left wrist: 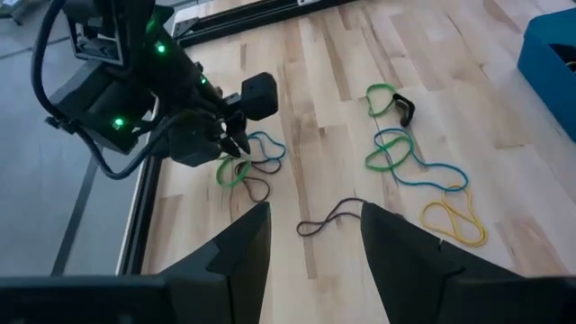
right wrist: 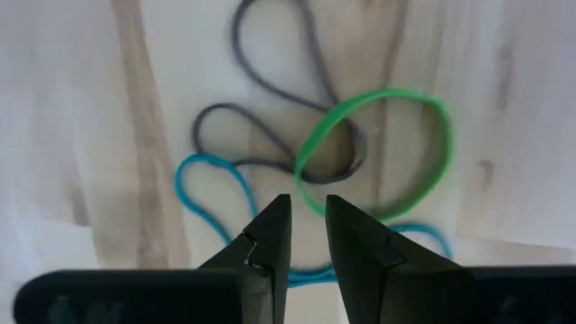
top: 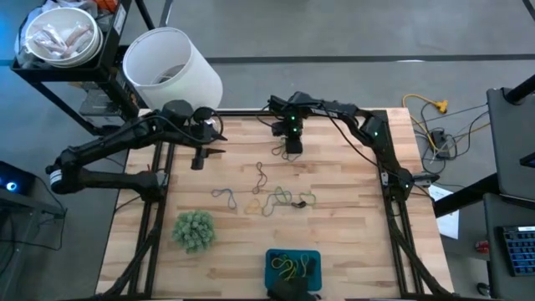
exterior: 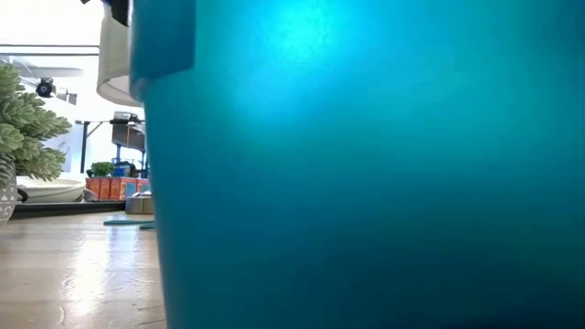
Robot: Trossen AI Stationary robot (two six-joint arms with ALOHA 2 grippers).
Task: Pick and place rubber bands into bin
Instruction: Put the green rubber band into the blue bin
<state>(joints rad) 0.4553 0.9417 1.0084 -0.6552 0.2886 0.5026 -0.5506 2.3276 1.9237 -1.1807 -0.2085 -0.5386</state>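
Right claw point(left wrist: 236, 144) hangs low over tangled rubber bands point(right wrist: 373, 153), fingers narrowly parted, grasping nothing, poised to pinch 1. Left claw point(left wrist: 310, 238) waits released above the bench point(top: 351, 242).

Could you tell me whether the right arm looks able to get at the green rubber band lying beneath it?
Probably yes. The right hand hangs just above the green rubber band, fingers slightly apart, with nothing between them. Grey and blue bands overlap it, so they might come along.
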